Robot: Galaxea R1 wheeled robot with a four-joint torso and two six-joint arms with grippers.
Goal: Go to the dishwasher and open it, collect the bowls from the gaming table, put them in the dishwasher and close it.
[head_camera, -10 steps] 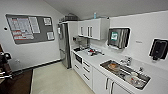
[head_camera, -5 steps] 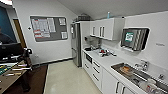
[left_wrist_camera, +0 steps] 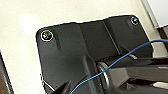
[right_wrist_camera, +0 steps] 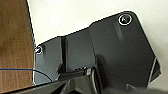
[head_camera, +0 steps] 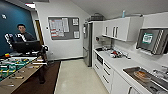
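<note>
Leftward is where the whole head view has swung since a moment ago: the sink (head_camera: 146,78) and counter (head_camera: 120,63) have slid toward the right edge, and a foosball table (head_camera: 15,71) with a person (head_camera: 22,35) behind it has come in on the left. I read that as my own base turning, not anything in the room shifting, so I judge I am only driving and the dishwasher step is not yet begun. Closest to me, the left wrist plate (left_wrist_camera: 75,50) hangs over pale floor (left_wrist_camera: 20,37), and the right wrist plate (right_wrist_camera: 107,50) hangs over the same pale floor beside a brown wooden strip (right_wrist_camera: 13,42). Whether the left claw or the right claw is spread or pressed together I cannot tell, and I see nothing gripped. Farther out, white cabinets (head_camera: 105,75) run under the counter toward a tall steel fridge (head_camera: 87,45), with a notice board (head_camera: 63,27) on the back wall. A dark-fronted unit (head_camera: 99,59) sits in that run near the fridge; it may be the dishwasher, though I cannot be sure. Either way it lies well apart from both claws, ahead and to my right.
</note>
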